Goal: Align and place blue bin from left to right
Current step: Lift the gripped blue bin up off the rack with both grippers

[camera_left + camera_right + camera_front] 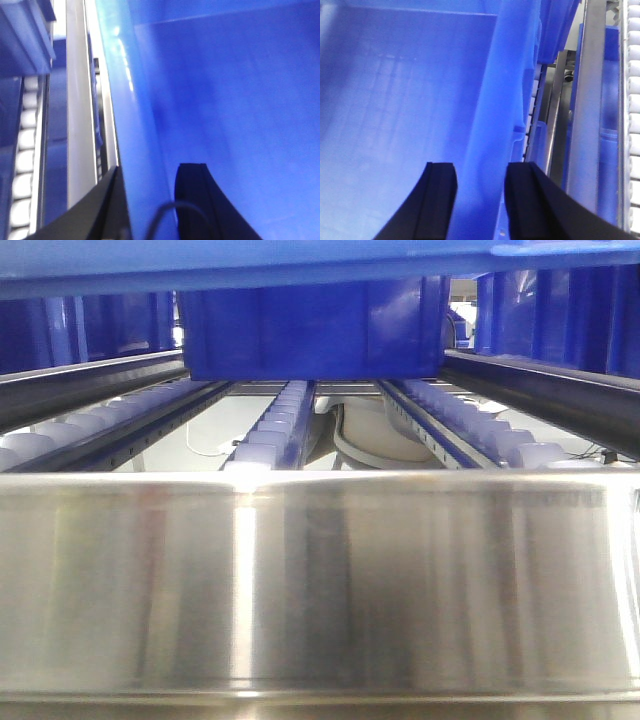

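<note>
Left claw [152,170]: jaws part open and clamped across the blue bin [225,100] side wall. One finger is on the outer face, one inside, and the rim fills the gap. Right claw [480,167]: same grip on the opposite wall, a finger on each face, wall pinched between.

From each claw the gripped wall runs straight ahead to a far inside corner. The cavity lies inboard of both claws, with the opening facing up toward the wrist cams. Long axis: can't tell from these views.

Outboard of the left claw: steel rail [80,125], then roller track [22,165]. Outboard of the right claw: another steel rail [585,100].

Front cam shows neither claw. A bin [310,330] sits across the roller lanes [280,425]; can't tell if it's the gripped one.
</note>
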You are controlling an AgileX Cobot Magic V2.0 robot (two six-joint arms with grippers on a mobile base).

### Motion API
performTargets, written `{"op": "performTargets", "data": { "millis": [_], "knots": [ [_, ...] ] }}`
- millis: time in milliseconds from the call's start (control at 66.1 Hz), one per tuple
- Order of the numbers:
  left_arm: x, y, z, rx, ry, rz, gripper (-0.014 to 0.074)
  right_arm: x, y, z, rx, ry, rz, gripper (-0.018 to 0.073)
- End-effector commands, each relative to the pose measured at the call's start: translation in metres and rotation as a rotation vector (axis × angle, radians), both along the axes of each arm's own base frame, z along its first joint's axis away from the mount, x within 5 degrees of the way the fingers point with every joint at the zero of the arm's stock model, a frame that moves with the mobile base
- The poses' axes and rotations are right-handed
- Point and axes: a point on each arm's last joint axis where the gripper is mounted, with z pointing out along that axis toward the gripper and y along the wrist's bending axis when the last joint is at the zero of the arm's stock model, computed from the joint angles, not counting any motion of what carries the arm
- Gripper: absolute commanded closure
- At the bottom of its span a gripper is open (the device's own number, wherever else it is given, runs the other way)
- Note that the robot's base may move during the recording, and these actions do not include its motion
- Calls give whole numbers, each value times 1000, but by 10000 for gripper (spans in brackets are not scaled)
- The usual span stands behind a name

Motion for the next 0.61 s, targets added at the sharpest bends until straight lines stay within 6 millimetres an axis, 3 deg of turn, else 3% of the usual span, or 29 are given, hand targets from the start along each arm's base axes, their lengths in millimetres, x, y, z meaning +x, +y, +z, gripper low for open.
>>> {"op": "performTargets", "data": {
  "millis": [0, 288, 590],
  "knots": [
    [-9, -7, 22, -88, -138, -45, 708, 1, -10, 13, -28, -111, -60, 629],
    [13, -14, 18, -93, -133, -47, 708, 2, -15, 14, -81, -129, -89, 629],
    [15, -14, 24, -97, -148, -48, 708, 4, -15, 13, -83, -126, -89, 629]
  ]
}}
